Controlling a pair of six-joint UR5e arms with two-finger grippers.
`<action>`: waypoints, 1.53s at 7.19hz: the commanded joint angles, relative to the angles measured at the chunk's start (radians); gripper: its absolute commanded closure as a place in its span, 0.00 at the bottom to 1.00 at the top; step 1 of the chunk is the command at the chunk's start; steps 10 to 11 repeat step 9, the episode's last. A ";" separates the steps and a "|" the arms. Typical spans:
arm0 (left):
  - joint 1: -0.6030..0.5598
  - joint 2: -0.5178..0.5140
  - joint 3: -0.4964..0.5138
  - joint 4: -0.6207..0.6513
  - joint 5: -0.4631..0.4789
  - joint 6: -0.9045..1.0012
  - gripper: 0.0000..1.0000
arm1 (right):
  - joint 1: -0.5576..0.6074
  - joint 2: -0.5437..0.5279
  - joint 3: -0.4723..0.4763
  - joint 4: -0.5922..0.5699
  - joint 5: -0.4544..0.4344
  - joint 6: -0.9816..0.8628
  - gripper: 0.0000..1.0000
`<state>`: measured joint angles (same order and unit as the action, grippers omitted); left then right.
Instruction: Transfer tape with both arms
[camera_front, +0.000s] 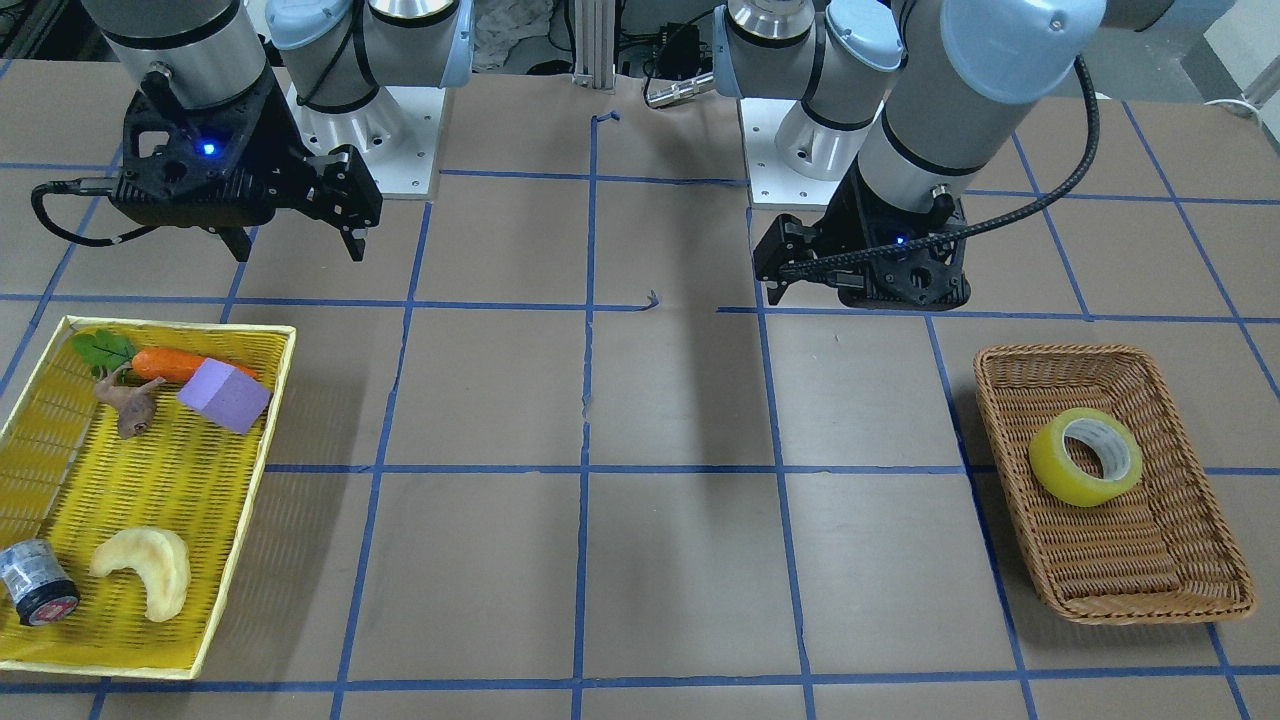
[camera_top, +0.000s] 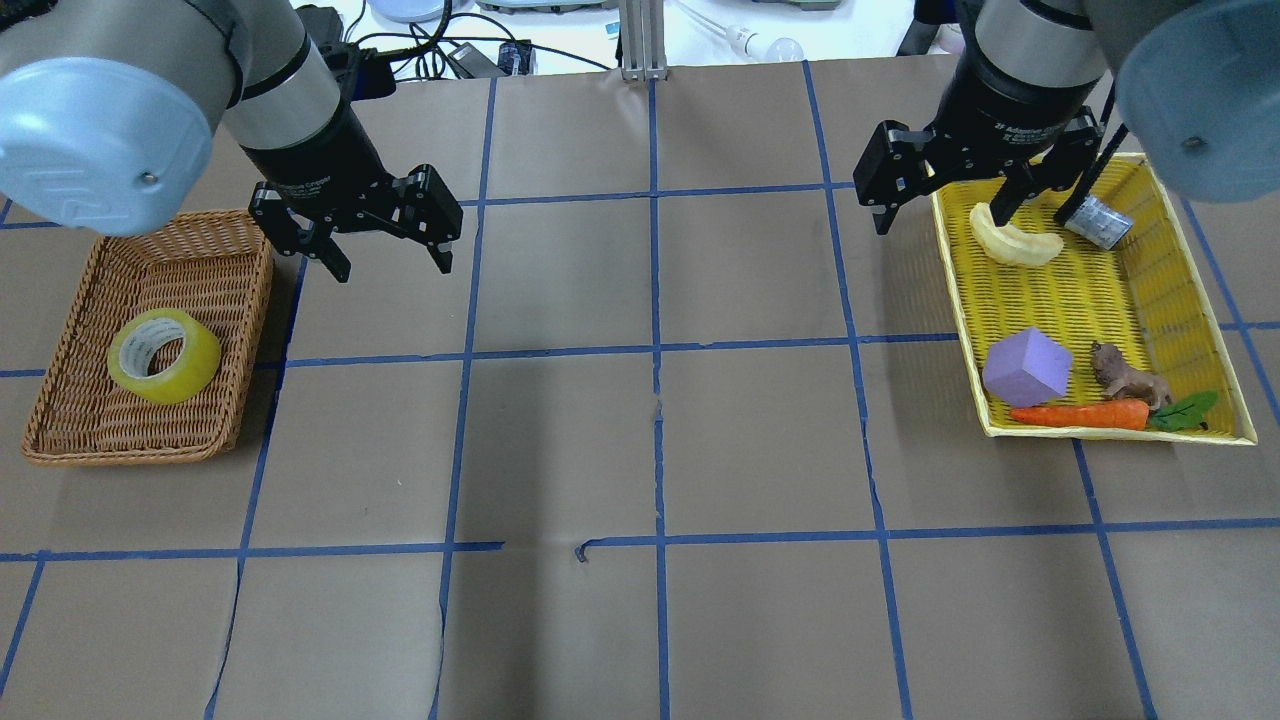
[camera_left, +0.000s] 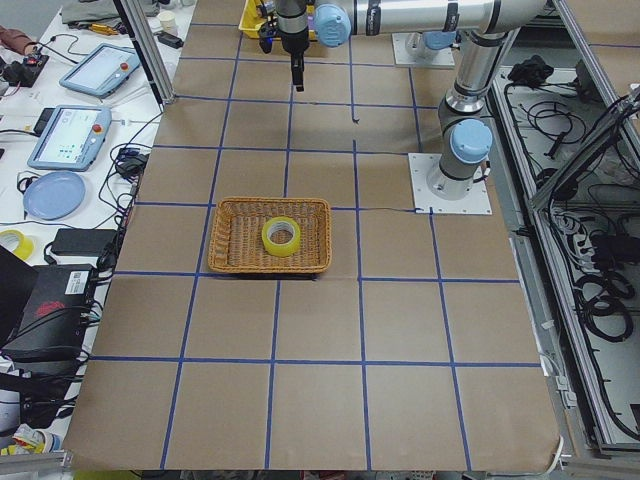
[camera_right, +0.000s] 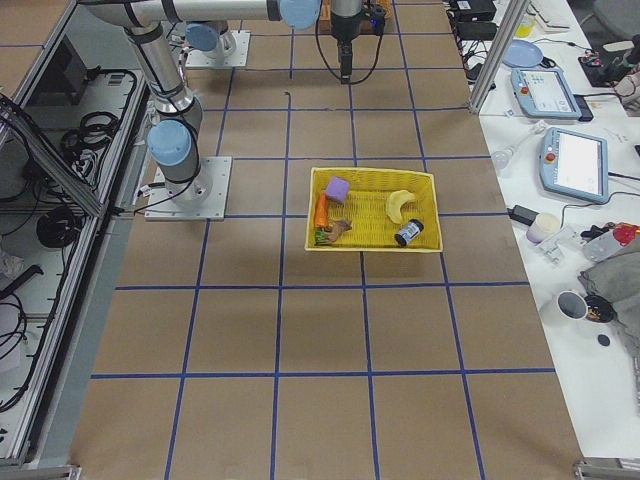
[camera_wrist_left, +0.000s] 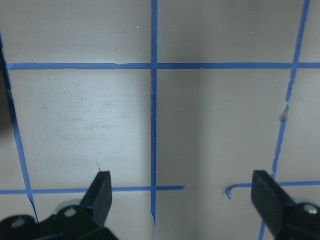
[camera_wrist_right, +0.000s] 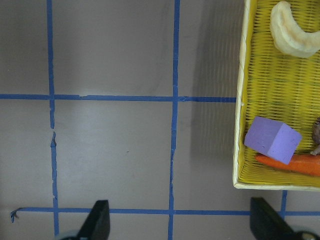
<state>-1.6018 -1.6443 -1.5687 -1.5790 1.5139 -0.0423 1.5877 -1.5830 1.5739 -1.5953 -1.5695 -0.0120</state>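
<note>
Left hand (camera_top: 388, 262): fingers spread, empty; tape (camera_top: 165, 356) sits beside and below it in wicker basket (camera_top: 60, 330).
Right hand (camera_top: 943, 205): spread, empty.
Your approach: descend centred, straddling the roll's wall.

We get overhead from behind the robot, front view facing it steeply down, both sharing the wicker basket (camera_top: 60, 330) and yellow tray (camera_front: 240, 480), two far end-of-table side views, two close wrist cams pointing down at the taped table (camera_wrist_left: 200, 125).

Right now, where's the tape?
The tape lies in the wicker basket at the overhead view's left, alone in it; the open left tool hangs above the table beside the basket, not touching it.
</note>
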 joint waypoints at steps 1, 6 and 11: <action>-0.012 0.023 0.010 -0.032 0.000 -0.005 0.00 | -0.002 0.002 0.000 0.000 0.002 -0.005 0.00; -0.012 0.029 0.004 -0.056 0.029 0.009 0.00 | 0.000 0.003 -0.002 0.008 -0.001 -0.005 0.00; -0.012 0.029 0.002 -0.055 0.028 0.009 0.00 | 0.000 0.003 -0.002 0.011 -0.003 -0.005 0.00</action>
